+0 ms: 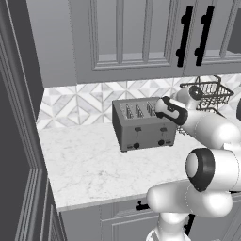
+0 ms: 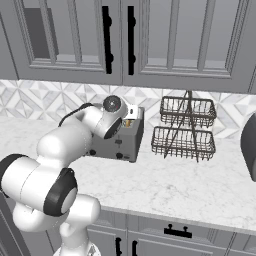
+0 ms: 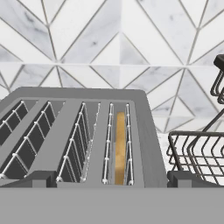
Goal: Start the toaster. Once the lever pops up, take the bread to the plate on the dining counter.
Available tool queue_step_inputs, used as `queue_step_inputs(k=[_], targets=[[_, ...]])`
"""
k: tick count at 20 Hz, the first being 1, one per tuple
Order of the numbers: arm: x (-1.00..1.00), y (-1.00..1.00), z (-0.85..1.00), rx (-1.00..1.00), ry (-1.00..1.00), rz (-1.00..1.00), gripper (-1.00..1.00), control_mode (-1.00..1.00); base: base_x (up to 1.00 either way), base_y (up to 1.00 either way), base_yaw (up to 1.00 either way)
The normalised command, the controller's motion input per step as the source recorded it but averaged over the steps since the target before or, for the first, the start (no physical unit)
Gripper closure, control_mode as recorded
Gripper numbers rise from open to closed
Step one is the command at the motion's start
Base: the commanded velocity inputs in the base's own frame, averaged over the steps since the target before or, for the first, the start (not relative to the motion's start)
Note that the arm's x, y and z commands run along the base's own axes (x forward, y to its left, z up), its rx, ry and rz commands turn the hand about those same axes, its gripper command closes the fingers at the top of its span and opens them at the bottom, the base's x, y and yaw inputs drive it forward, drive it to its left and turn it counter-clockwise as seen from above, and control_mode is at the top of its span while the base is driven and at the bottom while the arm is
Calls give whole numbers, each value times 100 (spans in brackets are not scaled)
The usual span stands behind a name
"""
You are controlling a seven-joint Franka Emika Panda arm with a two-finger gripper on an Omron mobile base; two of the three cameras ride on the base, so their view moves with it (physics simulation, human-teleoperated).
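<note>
Dark finger tips (image 3: 39, 178) rise at the bottom of the hand view, set wide apart with nothing between them: the gripper (image 3: 109, 179) stands open and holds nothing. Just past the tips lies the top of the toaster (image 3: 144, 131), a boxy grey metal body with four wire-lined slots. The bread (image 3: 120, 146), a tan-brown slice, stands on edge down inside the slot nearest the toaster's right end; the other three slots look dark.

From the left base view the hand hangs beside the toaster's (image 1: 139, 124) upper right end, and two small black levers and two black knobs show on its front face. In the right base view the arm's wrist covers much of the toaster (image 2: 122, 142), and a sliver of the bread (image 2: 128, 122) shows at its top.

The toaster sits on the marble worktop (image 1: 89, 164) against the patterned tile backsplash (image 1: 75, 106). A two-tier wire basket rack (image 2: 185, 127) stands near its right end, under grey wall cabinets (image 2: 160, 40).
</note>
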Motion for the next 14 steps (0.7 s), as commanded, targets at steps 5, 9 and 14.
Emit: queue_step_inputs(k=[5, 9, 14], targets=[[0, 0, 0, 0, 0, 0, -100, -100, 0, 0, 0], [0, 0, 0, 0, 0, 0, -100, -100, 0, 0, 0], [0, 0, 0, 0, 0, 0, -100, -100, 0, 0, 0]])
